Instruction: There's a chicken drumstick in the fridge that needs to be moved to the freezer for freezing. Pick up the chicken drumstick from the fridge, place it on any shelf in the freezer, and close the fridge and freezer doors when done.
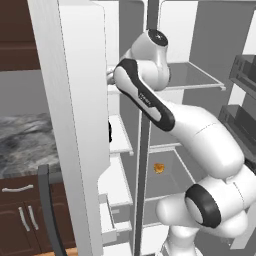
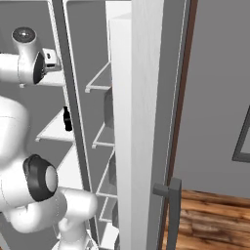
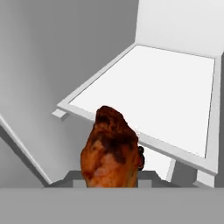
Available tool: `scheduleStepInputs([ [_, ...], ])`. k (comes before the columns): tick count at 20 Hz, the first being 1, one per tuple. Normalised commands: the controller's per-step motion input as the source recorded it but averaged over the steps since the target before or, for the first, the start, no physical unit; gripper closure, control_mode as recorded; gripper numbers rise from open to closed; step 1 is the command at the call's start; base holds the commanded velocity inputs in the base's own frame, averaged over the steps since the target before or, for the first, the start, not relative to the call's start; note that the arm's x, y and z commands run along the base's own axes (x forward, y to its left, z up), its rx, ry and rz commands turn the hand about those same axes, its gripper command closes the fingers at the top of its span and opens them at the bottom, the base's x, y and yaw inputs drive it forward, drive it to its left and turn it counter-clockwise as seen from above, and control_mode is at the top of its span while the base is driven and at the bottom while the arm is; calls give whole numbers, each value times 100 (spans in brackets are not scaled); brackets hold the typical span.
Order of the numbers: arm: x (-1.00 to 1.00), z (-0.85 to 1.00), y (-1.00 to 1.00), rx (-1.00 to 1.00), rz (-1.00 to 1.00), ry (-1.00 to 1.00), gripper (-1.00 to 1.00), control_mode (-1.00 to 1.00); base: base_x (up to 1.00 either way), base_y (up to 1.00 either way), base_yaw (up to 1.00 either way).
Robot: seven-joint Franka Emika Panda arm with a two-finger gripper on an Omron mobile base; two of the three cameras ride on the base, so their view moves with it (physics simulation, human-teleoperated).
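no readable text, no labels, no brands, no numbers, no signs

**A home kitchen, fridge standing wide open**

A tall white side-by-side fridge (image 1: 165,75) and freezer (image 1: 117,135) gape open, white shelves showing. To the left run dark wood cabinets (image 1: 20,215) under a marbled grey counter (image 1: 25,145); to the right, wood plank flooring (image 2: 215,219).

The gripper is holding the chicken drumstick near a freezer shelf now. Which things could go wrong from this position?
1. The chicken drumstick sits before the front edge of the white shelf; released too early, it may fall past the edge.
2. The arm reaches in close beside the freezer door, so it might bump the door when withdrawing.
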Motion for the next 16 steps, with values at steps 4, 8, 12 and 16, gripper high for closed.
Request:
scheduleStepInputs([
  [4,39,-9,0,0,0,0,100,-100,0,0,0],
  [8,39,-22,0,0,0,0,100,-100,0,0,0],
  [12,36,-31,12,0,-1,0,100,-100,0,0,0],
  [16,27,-18,25,-2,-3,0,100,-100,0,0,0],
])
